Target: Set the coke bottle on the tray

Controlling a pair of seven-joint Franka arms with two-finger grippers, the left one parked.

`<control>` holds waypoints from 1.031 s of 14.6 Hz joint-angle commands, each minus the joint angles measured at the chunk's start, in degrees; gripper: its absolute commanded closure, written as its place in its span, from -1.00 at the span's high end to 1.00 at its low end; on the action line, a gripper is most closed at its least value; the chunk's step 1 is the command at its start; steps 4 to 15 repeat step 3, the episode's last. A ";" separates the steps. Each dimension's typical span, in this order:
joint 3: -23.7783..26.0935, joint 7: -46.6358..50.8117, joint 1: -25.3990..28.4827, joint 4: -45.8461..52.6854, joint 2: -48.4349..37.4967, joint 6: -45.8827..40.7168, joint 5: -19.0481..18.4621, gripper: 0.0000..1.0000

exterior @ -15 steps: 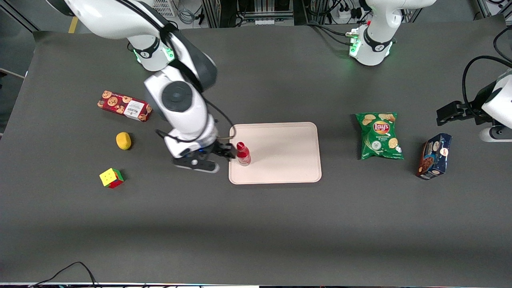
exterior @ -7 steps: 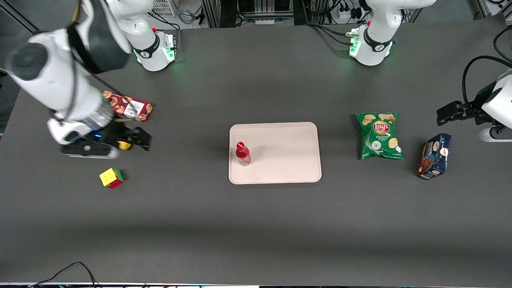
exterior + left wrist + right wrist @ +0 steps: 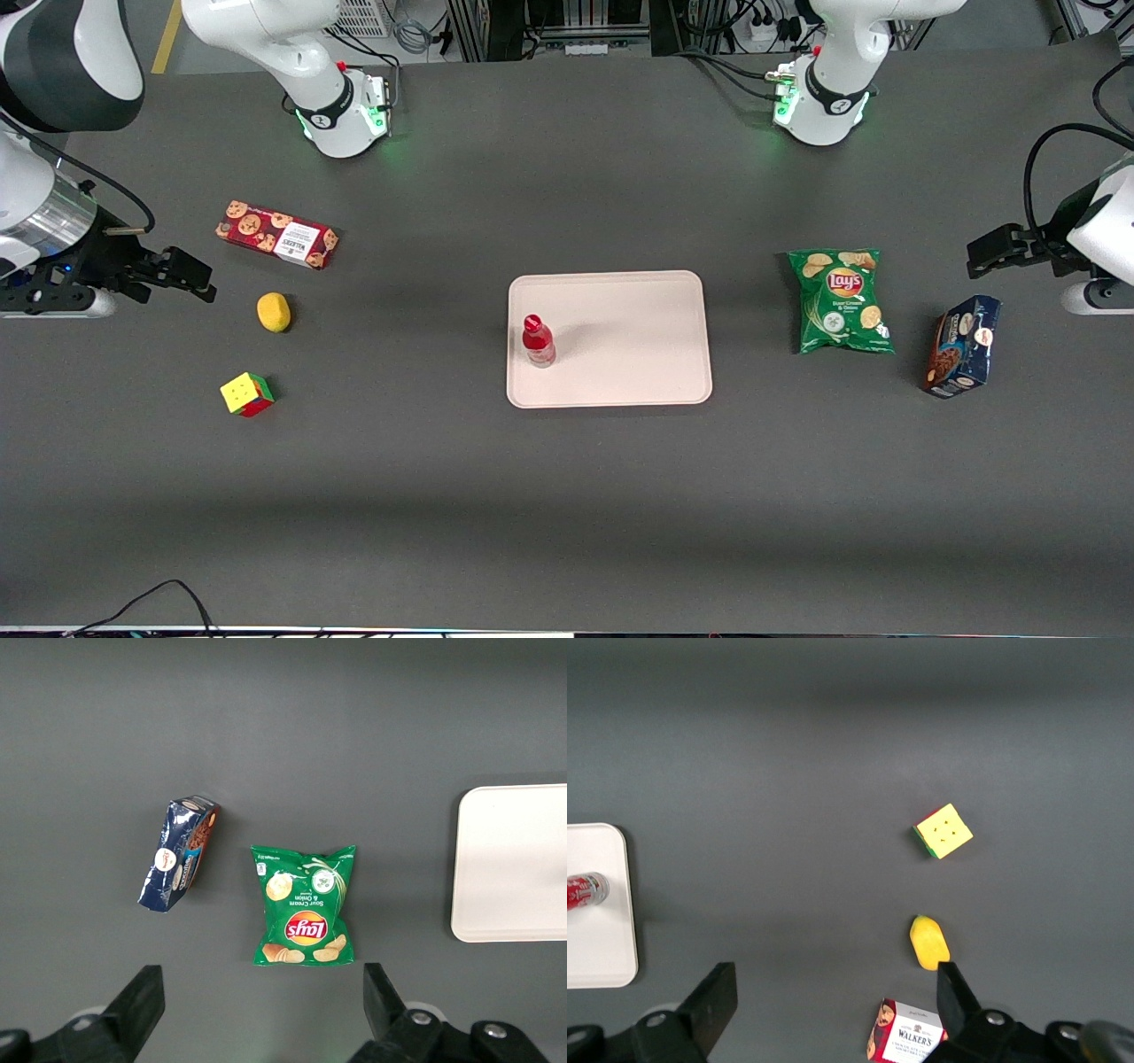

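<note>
Since the earlier frames the right arm has withdrawn from the tray to the working arm's end of the table, and its black two-finger gripper (image 3: 190,276) now hangs above the table edge there, fingers spread wide and holding nothing; the wrist view shows the same gap between the fingers (image 3: 951,992). Largest item on the dark grey table (image 3: 567,496) is the flat pale pinkish-beige rectangular tray (image 3: 638,337) with rounded corners and a low rim, lying near the table's middle. Toward the parked arm's end lie a green crisp bag (image 3: 840,301) and, nearer that end still, a dark blue biscuit pack (image 3: 962,346), tilted. Toward the working arm's end lies a red cookie box (image 3: 276,234) printed with biscuits, flat on the table. Nearer the front camera than the box sits a yellow oval lump (image 3: 274,312), and nearer again a small colour cube (image 3: 247,394) with a yellow face up. The small red plastic coke bottle (image 3: 537,339) with a red cap stands upright on the tray, just inside the tray edge that faces the working arm, clear of the gripper and well apart from it.
</note>
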 commanded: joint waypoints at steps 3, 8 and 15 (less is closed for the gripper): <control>-0.28 -1.90 0.70 2.02 0.41 -3.52 1.54 1.00; -0.28 -1.90 0.70 2.02 0.41 -3.52 1.54 1.00; -0.28 -1.90 0.70 2.02 0.41 -3.52 1.54 1.00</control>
